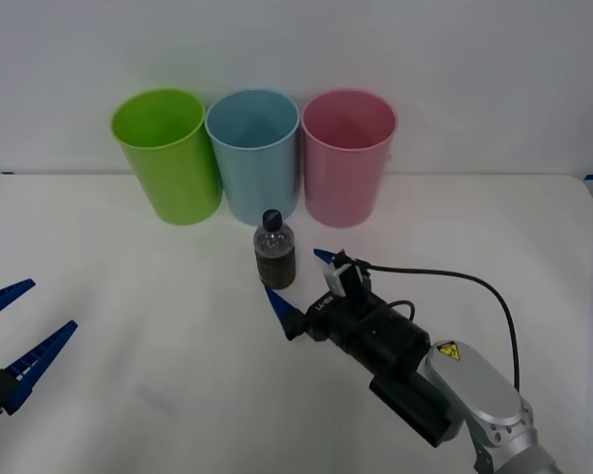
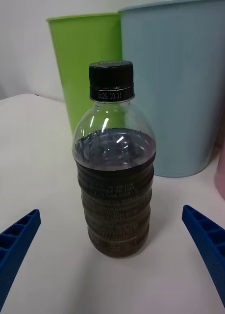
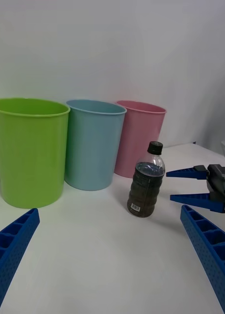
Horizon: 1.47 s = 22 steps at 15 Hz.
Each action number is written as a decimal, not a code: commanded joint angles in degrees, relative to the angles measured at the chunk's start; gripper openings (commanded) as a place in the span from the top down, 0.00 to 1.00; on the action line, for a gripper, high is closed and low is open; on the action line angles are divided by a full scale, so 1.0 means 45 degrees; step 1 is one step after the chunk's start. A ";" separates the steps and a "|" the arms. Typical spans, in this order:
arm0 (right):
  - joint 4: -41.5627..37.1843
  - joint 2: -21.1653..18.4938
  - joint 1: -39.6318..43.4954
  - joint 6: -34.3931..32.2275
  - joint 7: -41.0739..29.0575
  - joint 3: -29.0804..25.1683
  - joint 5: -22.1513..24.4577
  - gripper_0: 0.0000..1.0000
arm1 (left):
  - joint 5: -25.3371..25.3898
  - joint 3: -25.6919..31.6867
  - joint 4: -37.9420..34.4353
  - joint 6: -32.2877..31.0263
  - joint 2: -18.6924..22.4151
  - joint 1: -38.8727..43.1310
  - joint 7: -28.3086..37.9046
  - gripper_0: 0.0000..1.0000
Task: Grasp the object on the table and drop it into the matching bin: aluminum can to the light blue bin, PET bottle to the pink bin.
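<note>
My right gripper [image 1: 297, 282] is spread wide and low over the surface [image 1: 128, 296], its two blue fingers just short of the bottle [image 1: 275, 252], one to each side and neither touching it. The bottle stands upright, just in front of the blue bin [image 1: 253, 158] and near the pink bin [image 1: 349, 158].

The main risk, as I judge it, is tipping. The bottle is small and narrow at the base, so if one finger meets it before the other, or I push forward off-centre, it could topple or slide back against the bins. Its ribbed body is round, so an uneven squeeze may let it twist out.

The blue bin sits right behind the bottle, leaving little room to overshoot. The pink bin is to the far right, and its tall rim must be cleared by the lift, or the bottle will knock it. A green bin [image 1: 165, 153] stands left of the blue one, out of the way. My left gripper [image 1: 15, 341] waits splayed at the near left, well apart.
</note>
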 commanded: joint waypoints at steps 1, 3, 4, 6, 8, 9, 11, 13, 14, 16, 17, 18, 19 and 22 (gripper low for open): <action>0.0507 0.0399 -0.0461 0.0366 0.0000 -0.0002 0.0203 0.00 | 0.0000 0.0000 0.0000 0.0000 0.0000 0.0000 0.0000 0.00; 0.0897 0.0692 -0.0754 0.0561 0.0000 0.0018 0.0300 0.00 | 0.0000 0.0000 0.0000 0.0000 0.0000 0.0000 0.0000 0.00; 0.1093 0.0790 -0.0911 0.0639 0.0000 0.0018 0.0320 0.00 | 0.0000 0.0000 0.0000 0.0000 0.0000 0.0000 0.0000 0.00; 0.1522 0.1005 -0.1223 0.0776 0.0000 0.0018 0.0398 0.00 | 0.0000 0.0000 0.0000 0.0000 0.0000 0.0000 0.0000 0.00; 0.1835 0.1122 -0.1477 0.0874 0.0000 0.0018 0.0437 0.00 | 0.0000 0.0000 0.0000 0.0000 0.0000 0.0000 0.0000 0.00; 0.1913 0.1200 -0.1575 0.0952 0.0000 0.0038 0.0457 0.00 | 0.0000 0.0000 0.0000 0.0000 0.0000 0.0000 0.0000 0.00; 0.2147 0.1298 -0.1751 0.1050 0.0000 0.0038 0.0457 0.00 | 0.0000 0.0000 0.0000 0.0000 0.0000 0.0000 0.0000 0.00; 0.2596 0.1454 -0.2063 0.1167 0.0000 0.0038 0.0457 0.00 | 0.0000 0.0000 0.0000 0.0000 0.0000 0.0000 0.0000 0.00; 0.2714 0.1512 -0.2161 0.1206 0.0000 0.0038 0.0457 0.00 | 0.0000 0.0000 0.0000 0.0000 0.0000 0.0000 0.0000 0.00; 0.3124 0.1747 -0.2512 0.1323 0.0000 0.0018 0.0457 0.00 | 0.0000 0.0000 0.0000 0.0000 0.0000 0.0000 0.0000 0.00; 0.3339 0.1844 -0.2688 0.1382 -0.0019 0.0018 0.0457 0.00 | 0.0000 0.0000 0.0000 0.0000 0.0000 0.0000 0.0000 0.00; 0.3495 0.1923 -0.2805 0.1479 -0.0019 0.0038 0.0457 0.00 | 0.0000 0.0000 0.0000 0.0000 0.0000 0.0000 0.0000 0.00; 0.3514 0.1962 -0.2864 0.1557 0.0000 0.0038 0.0457 0.00 | 0.0000 0.0000 0.0000 0.0000 0.0000 0.0000 0.0000 0.00; 0.3514 0.1962 -0.2864 0.1636 0.0000 0.0077 0.0457 0.00 | 0.0000 0.0000 0.0000 0.0000 0.0000 0.0000 0.0000 0.00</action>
